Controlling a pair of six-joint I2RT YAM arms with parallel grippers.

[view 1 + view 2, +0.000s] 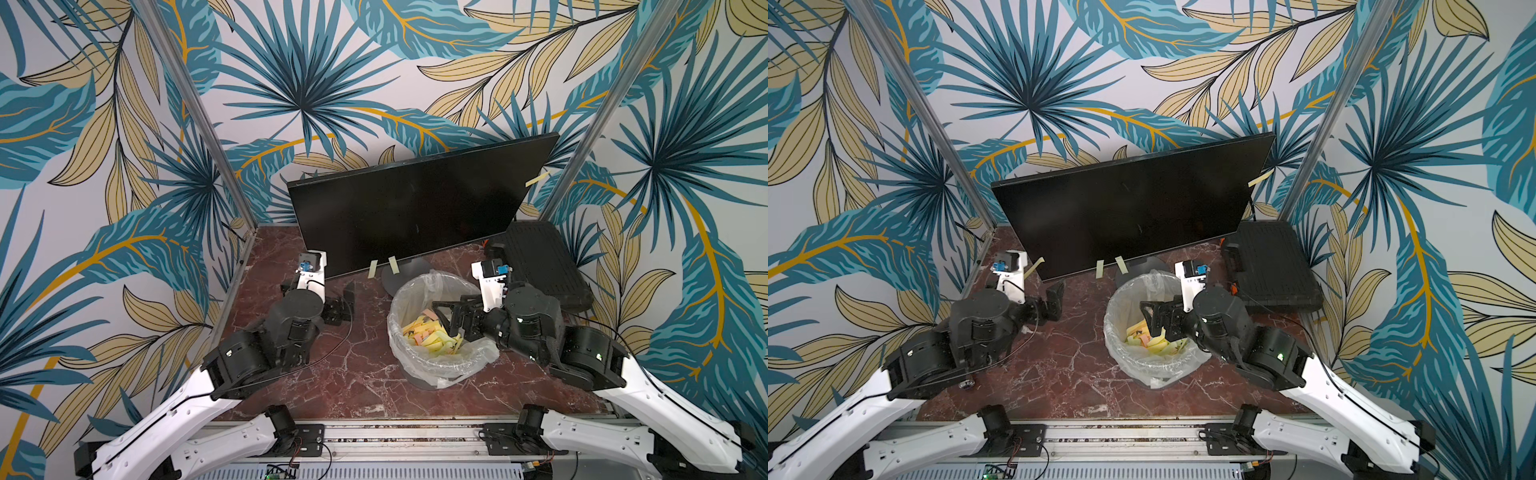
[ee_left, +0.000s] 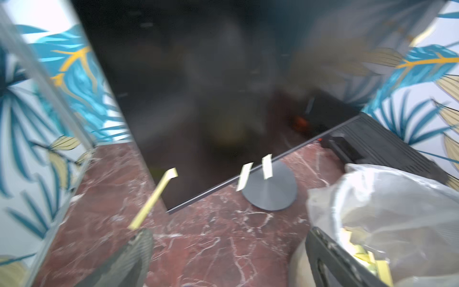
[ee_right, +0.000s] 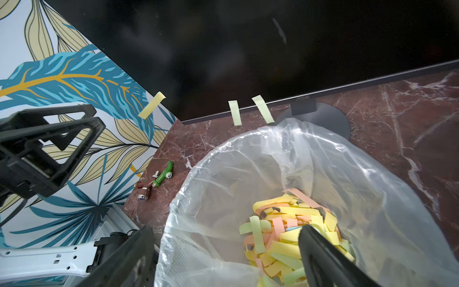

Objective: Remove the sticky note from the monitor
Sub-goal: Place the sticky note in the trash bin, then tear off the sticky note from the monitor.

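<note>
**Robot cell seen from above its front rail, left to right.**

A wall panel papered with teal, tan and ochre tropical leaves (image 1: 83, 216) meets the back panel at a slanting bare aluminium corner post (image 1: 199, 112).

The floor of the cell is a red-brown marble-patterned surface (image 1: 365, 374) with white veining. A small green fitting (image 3: 162, 174) and a small red fitting with metal ends (image 3: 144, 192) lie together near its left edge.

The left tool (image 1: 343, 302) is held high above the surface with its jaws spread wide. It points toward the lower left corner of the wide black flat monitor with a glossy dark face (image 1: 415, 208).

A pale yellow sticky note strip (image 1: 1034, 266) hangs from the side edge at that corner. In the left wrist view its free end lies just beside one fingertip (image 2: 142, 238); the blur hides whether they touch.

The monitor stands angled at the back of the surface on a round grey stand base (image 1: 401, 286). A second strip (image 1: 372, 269) and a third strip (image 1: 393, 264) hang side by side from its bottom bezel, above the base.

Just in front of the base stands a round bin lined with a clear plastic bag (image 1: 436, 376). It holds a heap of yellow, orange and green paper strips (image 1: 428, 336).

The right tool (image 1: 445, 319) hangs over the bin's mouth, jaws spread wide.

A black ribbed plastic case (image 1: 544, 266) lies flat in the right back corner. A fourth strip (image 1: 537, 179) juts from the monitor's right edge, high up.

A second aluminium post (image 1: 602, 104) and a matching leaf-papered right wall panel (image 1: 706, 208) close the scene.
</note>
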